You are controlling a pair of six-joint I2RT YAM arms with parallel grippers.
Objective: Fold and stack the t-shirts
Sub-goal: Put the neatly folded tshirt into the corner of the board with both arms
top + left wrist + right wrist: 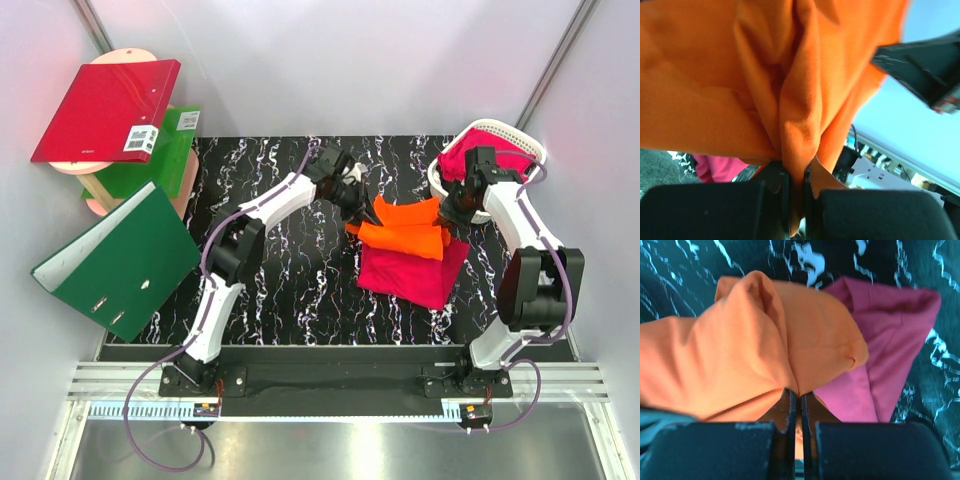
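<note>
The orange t-shirt [405,228] hangs bunched between my two grippers above a folded magenta-pink t-shirt [412,272] on the black marbled table. My left gripper [358,215] is shut on the orange shirt's left edge; in the left wrist view the cloth [790,90] is pinched between the jaws. My right gripper [452,218] is shut on its right edge; in the right wrist view the orange cloth [755,350] fills the left and centre of the frame with the pink shirt [890,365] to the right of it. Another pink t-shirt [478,152] lies in the white basket.
The white lattice basket [532,148] stands at the back right. A red binder [105,110] and a green binder [115,262] rest on a wooden stand at the left. The table's front edge [330,345] lies near the arm bases.
</note>
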